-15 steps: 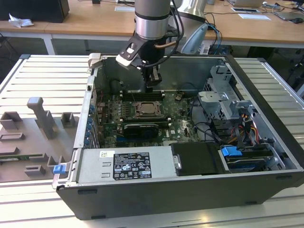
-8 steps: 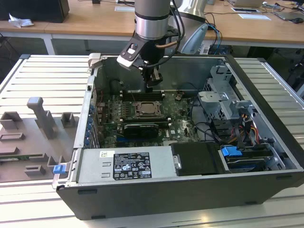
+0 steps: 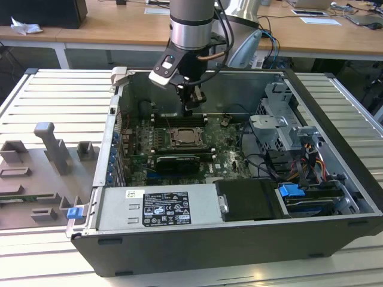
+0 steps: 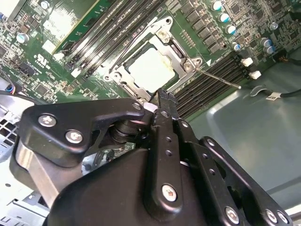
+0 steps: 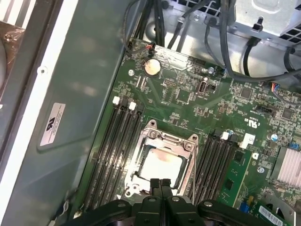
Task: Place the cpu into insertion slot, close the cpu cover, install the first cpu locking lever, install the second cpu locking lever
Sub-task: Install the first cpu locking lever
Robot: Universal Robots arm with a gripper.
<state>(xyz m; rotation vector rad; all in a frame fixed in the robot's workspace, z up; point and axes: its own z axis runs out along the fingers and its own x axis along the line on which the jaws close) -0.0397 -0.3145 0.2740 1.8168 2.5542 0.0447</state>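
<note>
Your gripper [image 5: 160, 181] hangs just over one edge of the insertion slot [image 5: 135, 175], fingers pressed together on nothing, likely so the narrow tip can push. The cpu [image 5: 161, 165] sits in the slot, with the cpu cover [image 5: 162, 137] down around it. One thin locking lever [image 4: 219, 79] juts free; the gripper's body hides the slot's edge beneath it.

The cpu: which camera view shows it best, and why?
The second wrist view: the cpu sits large and clear. In the first wrist view the gripper overlaps its edge; the exterior view shows it small.
</note>
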